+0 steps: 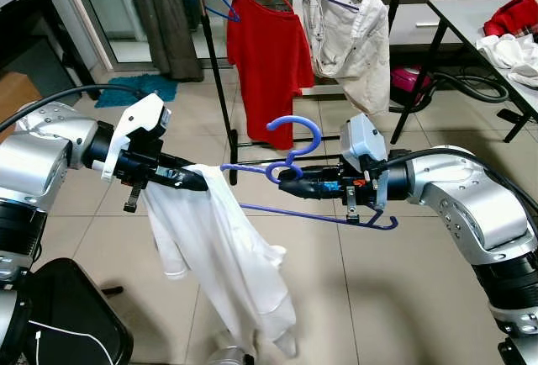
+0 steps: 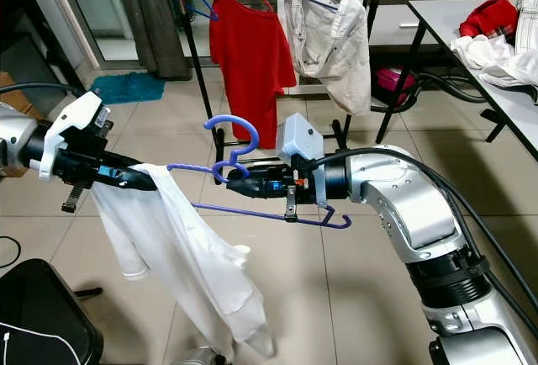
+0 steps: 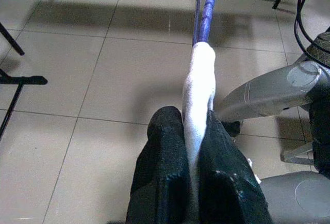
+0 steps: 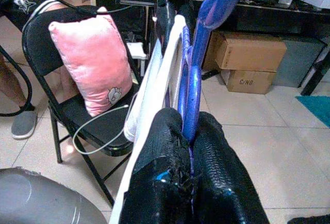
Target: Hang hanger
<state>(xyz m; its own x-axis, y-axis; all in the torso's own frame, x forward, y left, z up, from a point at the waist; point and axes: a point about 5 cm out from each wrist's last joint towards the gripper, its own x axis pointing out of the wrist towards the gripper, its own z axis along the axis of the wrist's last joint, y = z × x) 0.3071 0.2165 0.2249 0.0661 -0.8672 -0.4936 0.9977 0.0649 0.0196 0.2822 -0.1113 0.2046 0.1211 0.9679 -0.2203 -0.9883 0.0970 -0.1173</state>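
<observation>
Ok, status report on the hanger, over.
Right gripper shut on blue hanger. Left gripper shut on white shirt. Shirt partly on hanger. Rack ahead.

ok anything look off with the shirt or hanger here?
Yes. The white shirt sits on one end of the blue hanger only, bunched at the left hand and drooping toward the floor. The other hanger arm is bare, and the right hand holds the hanger upright.

Open tiled floor [image 1: 353,281] lies between the raised arms and the clothes rack [image 1: 220,87]. Rack's rail crowded: red shirt [image 1: 269,54], cream jacket [image 1: 353,37], gap between them narrow. Table [image 1: 479,37] blocks the right side; black chair [image 1: 67,314] low at left
</observation>
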